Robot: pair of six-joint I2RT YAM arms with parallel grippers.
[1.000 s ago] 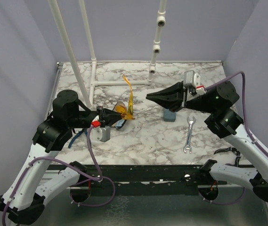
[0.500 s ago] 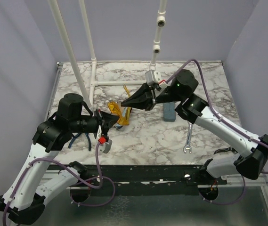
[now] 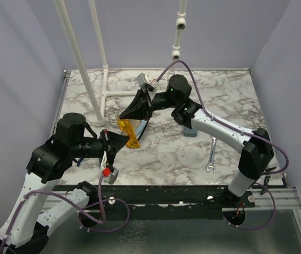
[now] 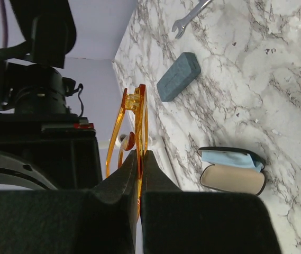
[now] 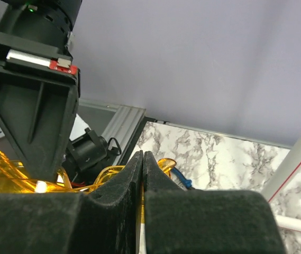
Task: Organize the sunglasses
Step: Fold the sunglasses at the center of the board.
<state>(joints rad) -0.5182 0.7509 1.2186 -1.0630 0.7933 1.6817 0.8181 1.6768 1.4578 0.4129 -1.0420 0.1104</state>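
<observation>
Right hand (image 3: pixel 122 117) now leftward beside left hand (image 3: pixel 126 138), both tight on orange sunglasses (image 3: pixel 133 141); table (image 3: pixel 166 153) edges distant

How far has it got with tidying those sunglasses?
Nothing looks put away yet: the open black case shows only a blue cloth inside. In hand: the left claw and right claw both pinch the orange sunglasses, held above the table. Left to do: probably fold them and get them into a case.

White links (image 3: pixel 26 198), black joint housings (image 3: pixel 68 132), purple cables (image 3: pixel 101 182) and red tabs (image 3: pixel 107 172) are being shown on both arms (image 3: pixel 224 131), behind the black wedge-shaped left gripper (image 3: pixel 127 138) and right gripper (image 3: pixel 121 116).
</observation>
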